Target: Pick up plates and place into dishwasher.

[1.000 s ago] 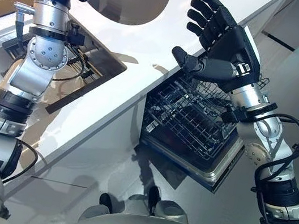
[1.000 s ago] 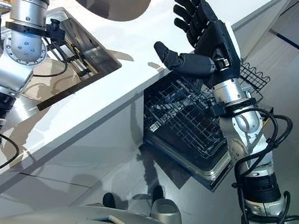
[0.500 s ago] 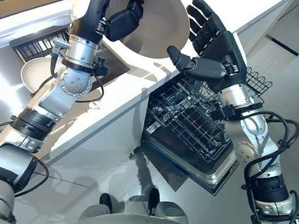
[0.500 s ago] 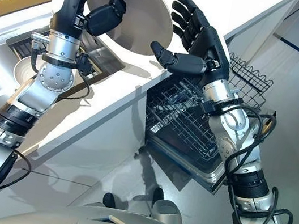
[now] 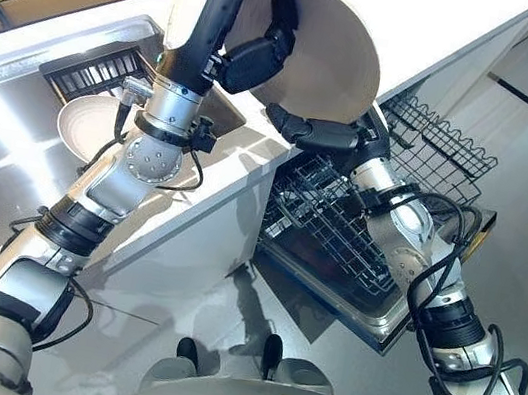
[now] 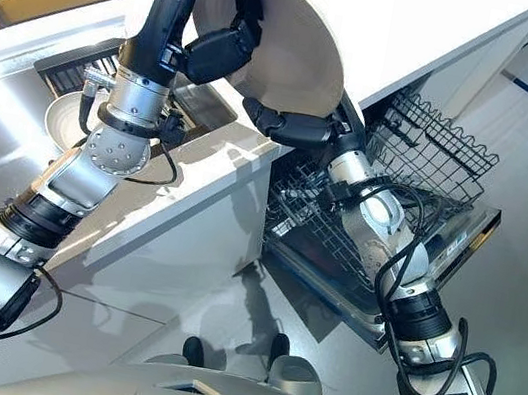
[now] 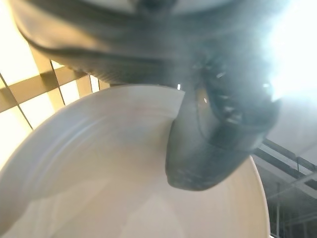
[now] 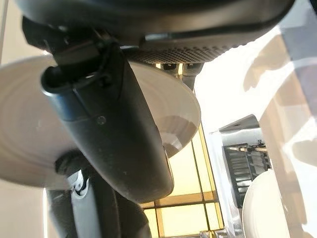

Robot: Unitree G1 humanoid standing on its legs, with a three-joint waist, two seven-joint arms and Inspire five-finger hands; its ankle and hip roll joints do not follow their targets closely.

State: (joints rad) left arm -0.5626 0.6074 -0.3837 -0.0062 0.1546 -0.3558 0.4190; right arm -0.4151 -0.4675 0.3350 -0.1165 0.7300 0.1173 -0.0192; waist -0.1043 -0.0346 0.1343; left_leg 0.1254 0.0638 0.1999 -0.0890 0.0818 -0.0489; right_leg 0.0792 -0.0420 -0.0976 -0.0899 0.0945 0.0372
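At about 9 o'clock in the head view lies a brushed steel sink (image 5: 14, 115), and a smaller white dish (image 5: 84, 122) rests in its basin toward 10 o'clock. The left arm rises from 7 o'clock to 12 o'clock, where the left hand (image 5: 257, 55) has its thumb against the inner face of a large round white plate (image 5: 345, 49) and its fingers behind it, clamping it by the rim. The plate is in the air, tilted on edge above the white countertop (image 5: 445, 25), its hollow side turned toward 9 o'clock. At the plate's 6 o'clock edge the right hand (image 5: 321, 131) meets it, thumb lying along the lower rim; whether this hand grips the plate cannot be told. Below it, at 4 o'clock, the black wire dishwasher rack (image 5: 340, 231) stands pulled out on the open door.
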